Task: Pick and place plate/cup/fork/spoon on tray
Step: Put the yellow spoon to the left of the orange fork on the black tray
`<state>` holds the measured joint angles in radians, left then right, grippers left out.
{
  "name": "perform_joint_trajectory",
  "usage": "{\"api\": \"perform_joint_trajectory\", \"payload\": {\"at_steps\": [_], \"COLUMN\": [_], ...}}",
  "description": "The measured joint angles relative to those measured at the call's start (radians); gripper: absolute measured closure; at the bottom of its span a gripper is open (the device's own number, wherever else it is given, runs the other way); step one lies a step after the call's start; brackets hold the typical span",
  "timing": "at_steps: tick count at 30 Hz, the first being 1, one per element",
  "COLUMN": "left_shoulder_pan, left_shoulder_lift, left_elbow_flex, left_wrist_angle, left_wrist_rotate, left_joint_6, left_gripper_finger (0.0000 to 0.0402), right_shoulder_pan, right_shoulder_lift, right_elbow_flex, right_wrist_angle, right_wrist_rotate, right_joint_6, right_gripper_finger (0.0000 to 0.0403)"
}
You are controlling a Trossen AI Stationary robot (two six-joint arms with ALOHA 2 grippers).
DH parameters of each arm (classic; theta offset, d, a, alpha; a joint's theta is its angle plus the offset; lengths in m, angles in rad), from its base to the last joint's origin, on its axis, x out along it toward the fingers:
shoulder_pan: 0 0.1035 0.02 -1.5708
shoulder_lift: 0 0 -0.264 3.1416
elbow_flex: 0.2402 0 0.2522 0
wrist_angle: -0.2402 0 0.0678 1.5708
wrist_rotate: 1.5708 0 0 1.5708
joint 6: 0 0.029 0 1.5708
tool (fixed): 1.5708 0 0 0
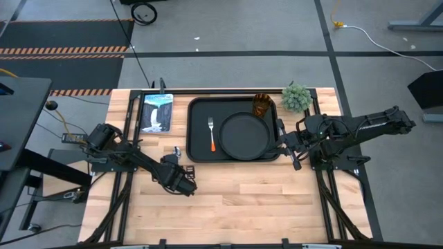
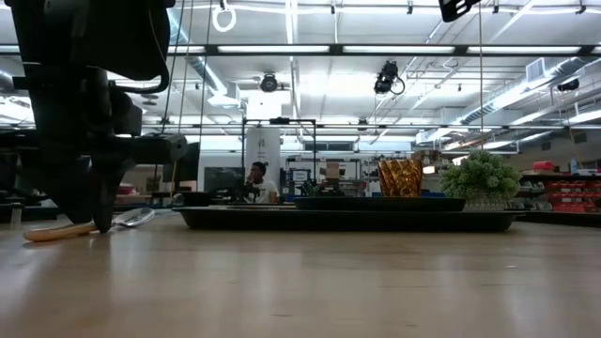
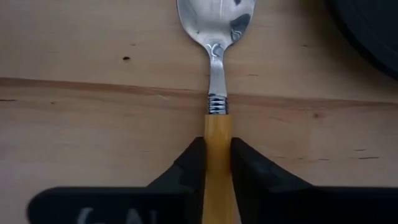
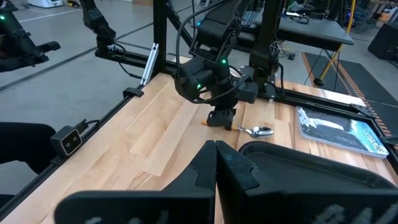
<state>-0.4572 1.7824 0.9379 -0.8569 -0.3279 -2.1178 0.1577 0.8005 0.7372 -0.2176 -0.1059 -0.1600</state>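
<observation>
Spoon (image 3: 217, 74), with its silver oval bowl and yellow handle, is seen lying flat on the pale wooden desk (image 1: 235, 200), just off the left short edge of the tray (image 1: 197, 131). Its handle is pinched between the 2 dark fingers (image 3: 186, 168) of the left tool (image 1: 178, 168), which is set down low on the desk; the bowl points past the fingertips. In the low view only the handle end and part of the bowl are made out, the rest being covered by the arm.

A broad stretch of bare wood is left open on the near side of the tray. The tray is a black rectangle with rounded corners and a raised rim, placed toward the far edge of the desk. On it are seen the round matte black plate (image 1: 243, 135), the fork (image 1: 212, 135) lying left of the plate, and the amber cup (image 1: 261, 105) at the far right corner, touching or just beside the plate's rim.

The right tool (image 1: 282, 146) is held at the right short edge of the tray, its fingers (image 4: 202, 168) drawn together with nothing between them. A green potted plant (image 1: 296, 97) stands beyond the tray's far right corner, and a printed packet (image 1: 157, 112) lies left of the tray.
</observation>
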Motion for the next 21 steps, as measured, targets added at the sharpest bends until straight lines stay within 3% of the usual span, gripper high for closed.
{"api": "perform_joint_trajectory", "payload": {"at_steps": [10, 21], "left_shoulder_pan": [0.0, 0.023], "left_shoulder_lift": [-0.004, -0.061], "left_elbow_flex": [0.002, 0.057], "left_wrist_angle": [-0.016, -0.149], "left_wrist_rotate": [-0.007, -0.052], "left_joint_6": [-0.018, -0.008], "left_gripper_finger": [0.034, 0.0339], "right_shoulder_pan": [0.0, 0.0], "right_shoulder_lift": [0.0, 0.0], "right_elbow_flex": [0.0, 0.0], "right_wrist_angle": [-0.002, -0.002], "right_wrist_rotate": [0.0, 0.011], "right_joint_6": [-0.002, -0.006], "right_gripper_finger": [0.0394, 0.0394]}}
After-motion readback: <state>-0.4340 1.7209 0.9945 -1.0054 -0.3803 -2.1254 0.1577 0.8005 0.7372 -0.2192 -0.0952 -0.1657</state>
